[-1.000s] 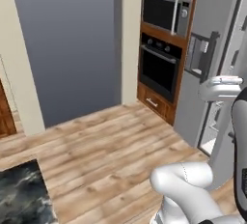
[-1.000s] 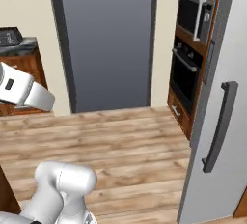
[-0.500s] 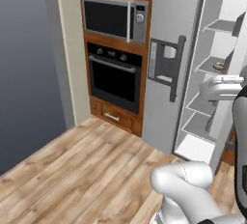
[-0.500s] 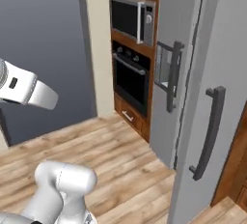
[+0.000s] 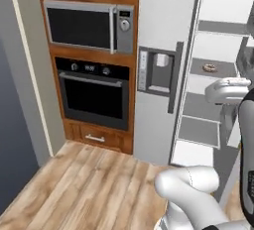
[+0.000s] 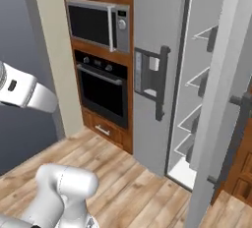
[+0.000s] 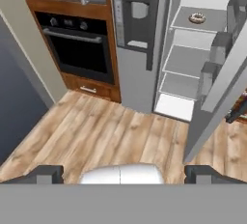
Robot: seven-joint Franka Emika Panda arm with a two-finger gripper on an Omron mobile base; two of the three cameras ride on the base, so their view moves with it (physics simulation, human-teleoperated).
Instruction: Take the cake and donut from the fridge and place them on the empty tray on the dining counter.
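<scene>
The silver-grey fridge (image 5: 161, 70) (image 6: 152, 50) (image 7: 137, 35) stands right of the wall oven. Its left door with the dispenser panel is shut and its right door (image 7: 226, 73) (image 6: 221, 89) is swung open, baring grey shelves. The donut (image 5: 209, 67) (image 7: 197, 18), a small ring with pale frosting, lies on an upper shelf. My gripper (image 7: 126, 175) is open and holds nothing. It hangs over the wooden floor, well short of the fridge, with its dark fingertips (image 7: 46, 174) wide apart. The cake, the tray and the dining counter are out of view.
A microwave (image 5: 89, 26) sits over a black wall oven (image 5: 94, 95) in wooden cabinetry, left of the fridge. The open fridge door (image 6: 221, 89) juts into the room on the right. Wooden floor (image 7: 96, 136) lies between me and the fridge.
The whole picture has swung right as the base moved: the oven and fridge came in from the right and now stand near the middle. The gripper has stayed open.
</scene>
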